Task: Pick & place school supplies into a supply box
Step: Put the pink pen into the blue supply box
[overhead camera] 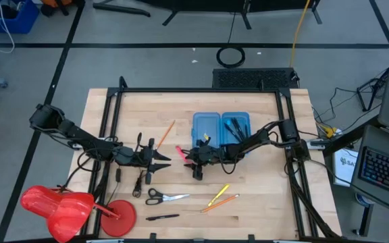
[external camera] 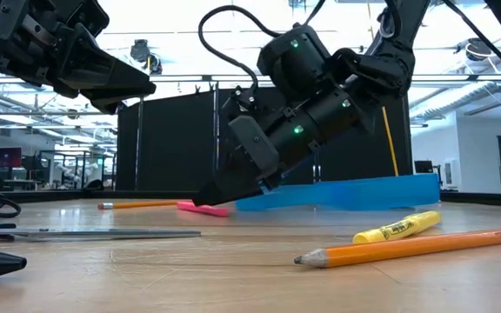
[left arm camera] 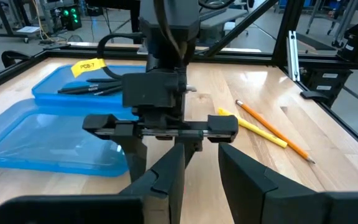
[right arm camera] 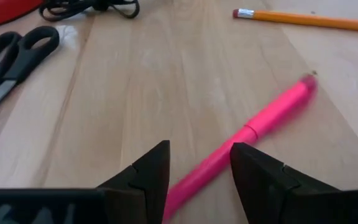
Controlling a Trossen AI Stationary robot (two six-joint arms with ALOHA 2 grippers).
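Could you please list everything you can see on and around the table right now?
supply box: one, translucent blue, open, far middle of the table
black pens: several, in the box's right half
pink marker: one, on the wood between the right gripper's fingers
orange pencils: one near the left gripper, one near the front
yellow marker: one, beside the front pencil
scissors: one pair, black handles, front left
black pen: one, front edge
red plastic object: one, front left corner
left gripper: open, above the table
right gripper: open, lowered around the pink marker
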